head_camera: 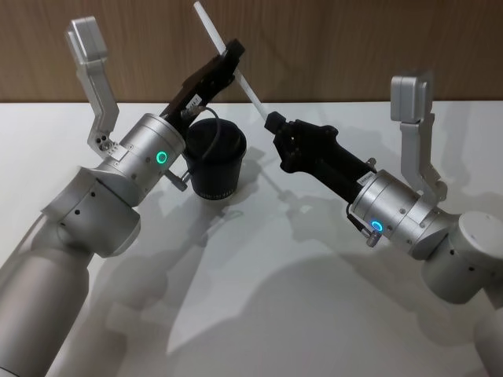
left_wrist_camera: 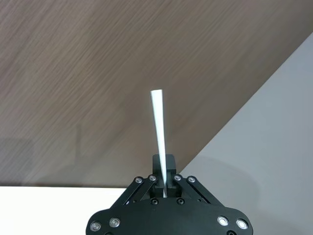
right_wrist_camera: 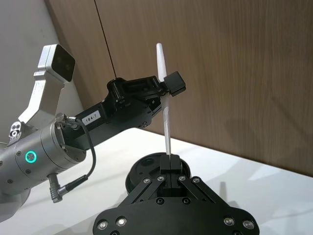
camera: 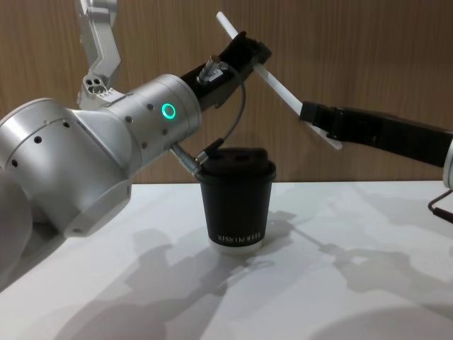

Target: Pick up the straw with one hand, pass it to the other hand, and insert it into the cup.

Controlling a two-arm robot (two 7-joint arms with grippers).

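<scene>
The white straw (head_camera: 247, 86) hangs slanted in the air above the table, held at two places. My left gripper (head_camera: 230, 56), on the silver green-ringed wrist, is shut on the straw's upper part (left_wrist_camera: 157, 122). My right gripper (head_camera: 273, 122), slim and black, is shut on the straw close to its lower end (right_wrist_camera: 167, 122). In the chest view the straw (camera: 279, 85) runs from the left gripper (camera: 248, 51) down to the right gripper (camera: 311, 112). The black lidded cup (camera: 236, 202) stands upright on the table, below and slightly behind the left gripper (right_wrist_camera: 166, 85).
The white table (head_camera: 259, 298) stretches out in front of the cup (head_camera: 216, 161). A wood-panelled wall (camera: 354, 57) closes the back. A thin dark cable (camera: 237, 120) loops from the left wrist just above the cup's lid.
</scene>
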